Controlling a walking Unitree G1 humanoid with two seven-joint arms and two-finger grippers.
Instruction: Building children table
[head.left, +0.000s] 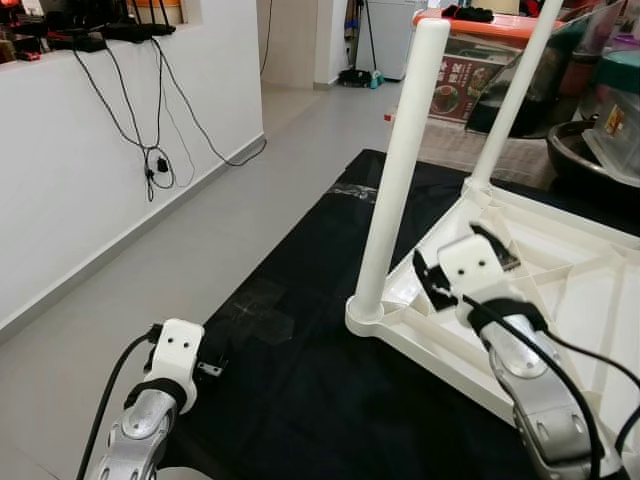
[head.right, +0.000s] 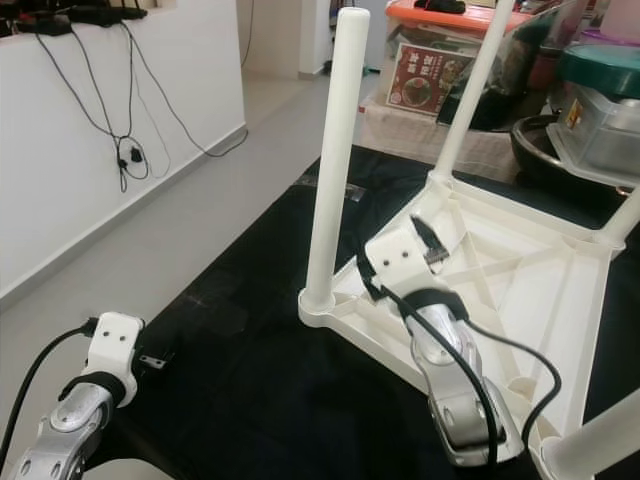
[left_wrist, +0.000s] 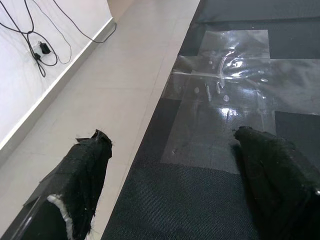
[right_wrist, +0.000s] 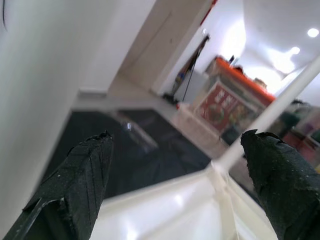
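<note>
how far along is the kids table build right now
Mostly done, it seems: the white table lies upside down on the black mat with legs standing in its corners, including the near leg. Right now the right gripper hangs open beside that leg, gripping nothing; the left gripper is open over the mat. Left: flipping the table upright.

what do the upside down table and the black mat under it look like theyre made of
Table: likely moulded plastic, glossy white, with ribbed underside and smooth round legs. Mat: seems a woven fabric or low-pile carpet, matte black, fine weave in the left wrist view; shiny clear tape patches on it.
</note>
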